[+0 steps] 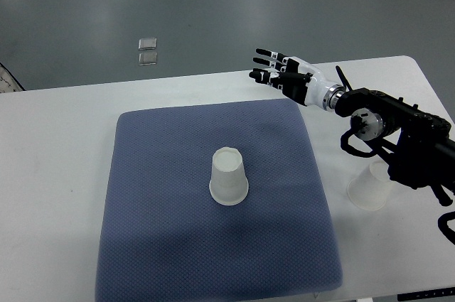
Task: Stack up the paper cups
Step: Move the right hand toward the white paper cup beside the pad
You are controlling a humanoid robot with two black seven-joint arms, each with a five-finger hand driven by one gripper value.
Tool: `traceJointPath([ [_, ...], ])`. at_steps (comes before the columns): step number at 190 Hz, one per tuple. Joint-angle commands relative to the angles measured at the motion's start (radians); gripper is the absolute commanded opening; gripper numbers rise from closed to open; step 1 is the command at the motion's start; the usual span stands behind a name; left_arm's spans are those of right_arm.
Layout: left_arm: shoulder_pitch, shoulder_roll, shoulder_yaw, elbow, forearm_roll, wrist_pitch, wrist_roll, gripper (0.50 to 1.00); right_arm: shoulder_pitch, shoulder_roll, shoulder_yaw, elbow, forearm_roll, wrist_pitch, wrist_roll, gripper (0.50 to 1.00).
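Upside down near the middle of the blue mat (178, 195): one white paper cup (228, 177), base up, touched by nothing. To its right, off the mat on the white desk (57, 146): a second paper cup (369, 187), also inverted, partly hidden behind the dark forearm (398, 131). Above the mat's far right corner: right hand (281, 74), fingers (264, 53) stretched out and spread, holding nothing, well apart from both cups. Beyond the desk on the grey floor (213, 3): two small squares (148, 51), too small to make out.
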Motion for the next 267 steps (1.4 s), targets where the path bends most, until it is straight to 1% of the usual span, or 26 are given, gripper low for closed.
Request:
traceJointPath([
  [1,0.000,0.000,0.000,0.000,0.000,0.000,0.000,1.000,0.001,-0.002,-0.004,0.001,-0.002,-0.001,0.001,0.926],
  [58,-0.004,0.000,0.000,-0.011,0.000,0.000,0.000,1.000,0.004,-0.025,0.000,0.001,-0.028,0.006,0.005,0.926],
  [75,-0.009,0.000,0.002,0.000,0.000,0.000,0.000,1.000,0.006,-0.065,-0.002,0.001,-0.028,0.008,0.034,0.926],
  [91,-0.009,0.000,0.002,0.000,0.000,0.000,0.000,1.000,0.006,-0.098,-0.004,0.003,-0.028,0.017,0.040,0.926],
  [99,-0.009,0.000,0.000,-0.001,0.000,-0.001,0.000,1.000,0.006,-0.114,-0.005,0.003,-0.028,0.034,0.040,0.926],
  [122,-0.009,0.000,0.000,-0.006,0.000,0.000,0.000,1.000,0.006,-0.167,-0.007,0.003,-0.029,0.121,0.040,0.926],
  [146,-0.009,0.000,0.000,-0.003,0.000,-0.001,0.000,1.000,0.008,-0.204,-0.007,0.003,-0.043,0.166,0.040,0.926],
  [182,-0.009,0.000,0.000,-0.003,-0.002,0.000,0.000,1.000,0.009,-0.276,-0.002,0.011,-0.213,0.236,0.043,0.926],
  [199,-0.009,0.000,0.000,-0.003,0.000,0.000,0.000,1.000,0.011,-0.345,0.000,0.023,-0.289,0.279,0.077,0.926],
  [214,-0.009,0.000,0.000,-0.003,0.000,0.000,0.000,1.000,0.026,-0.396,-0.004,0.060,-0.374,0.311,0.119,0.926],
  [230,-0.009,0.000,0.000,-0.001,0.000,0.000,0.000,1.000,0.029,-0.451,-0.007,0.123,-0.471,0.316,0.129,0.926],
  [240,-0.009,0.000,0.002,-0.001,0.000,-0.001,0.000,1.000,0.021,-0.491,-0.005,0.189,-0.552,0.311,0.137,0.924],
  [245,-0.009,0.000,0.002,-0.001,0.000,0.000,0.000,1.000,0.014,-0.519,-0.007,0.239,-0.601,0.302,0.154,0.924],
  [247,-0.009,0.000,0.002,-0.001,0.000,0.000,0.000,1.000,0.014,-0.519,-0.007,0.239,-0.601,0.302,0.154,0.924],
  [258,-0.009,0.000,0.000,-0.001,0.000,0.000,0.000,1.000,-0.014,-0.566,-0.004,0.317,-0.696,0.284,0.201,0.921],
  [267,-0.009,0.000,0.000,-0.001,0.000,0.000,0.000,1.000,-0.025,-0.589,-0.004,0.354,-0.744,0.267,0.223,0.921],
])
